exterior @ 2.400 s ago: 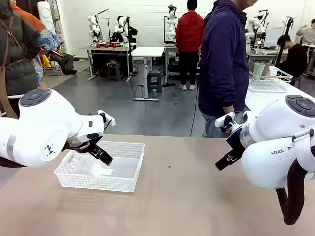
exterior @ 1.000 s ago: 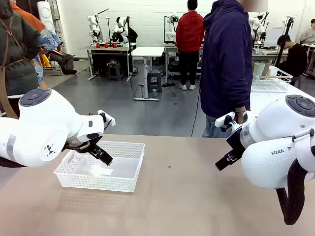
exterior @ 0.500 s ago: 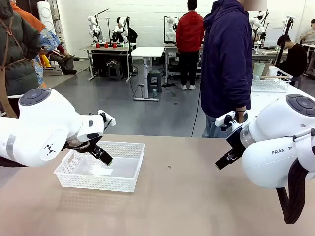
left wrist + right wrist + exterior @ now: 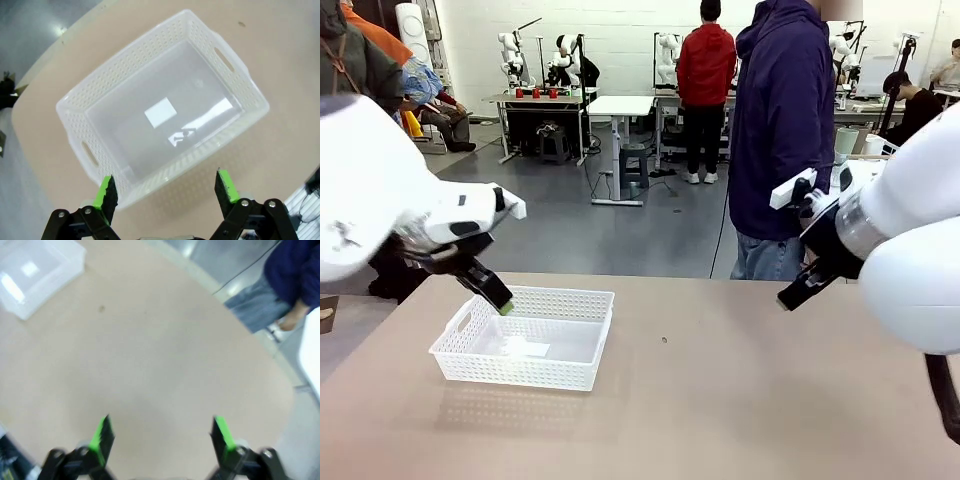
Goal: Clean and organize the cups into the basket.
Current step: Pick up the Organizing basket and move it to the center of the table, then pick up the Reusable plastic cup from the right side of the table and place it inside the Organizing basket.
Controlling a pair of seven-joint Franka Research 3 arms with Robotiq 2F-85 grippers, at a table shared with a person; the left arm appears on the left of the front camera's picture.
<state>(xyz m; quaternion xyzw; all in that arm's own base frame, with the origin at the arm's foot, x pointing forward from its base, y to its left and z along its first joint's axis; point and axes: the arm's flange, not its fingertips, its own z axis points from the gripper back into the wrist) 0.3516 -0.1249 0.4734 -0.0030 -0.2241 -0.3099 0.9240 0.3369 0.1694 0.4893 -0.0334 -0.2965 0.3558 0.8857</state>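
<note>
**Both claws spread, basket waiting with nothing in it**

From where I stood, the white lattice basket (image 4: 520, 372) sat on the bench (image 4: 720, 410) towards the robot's left, bare inside apart from a pale patch on its floor. The left claw (image 4: 167, 186) hung above its near wall, green pads wide apart and holding nothing. The right claw (image 4: 162, 432) hovered over bare bench well away from it, equally spread. A person in a navy jacket (image 4: 780, 130) stood at the far side. Past the right arm, on another table, I could make out what looked like the pale green cup (image 4: 847, 141).

The basket looked light and thin-walled, likely to flex and skid if nudged; its cut-out handles or rim seemed the safe holds. A cup like that I'd reckon light, smooth and tapered, so prone to slide through the pads. A grip across mid-body would probably suit it best.
</note>
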